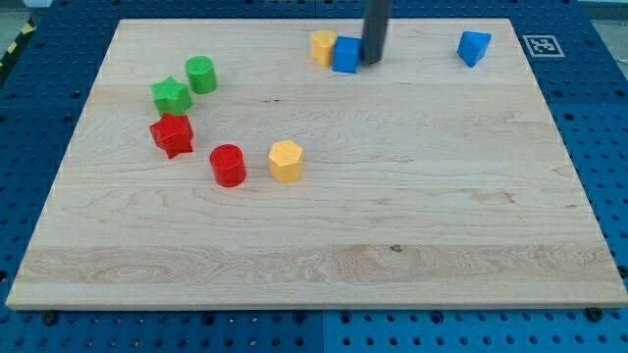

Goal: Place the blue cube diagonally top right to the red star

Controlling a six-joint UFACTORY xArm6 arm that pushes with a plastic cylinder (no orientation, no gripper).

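The blue cube (345,55) sits near the view's top centre of the wooden board (392,216). My tip (372,61) is right against the cube's right side. The red star (172,134) lies at the view's left, far from the cube. A yellow block (323,46) touches the cube's left side.
A green star (172,96) and a green cylinder (201,75) lie just above the red star. A red cylinder (228,165) and a yellow hexagonal block (286,161) lie to its lower right. A second blue block (474,47) sits at the top right.
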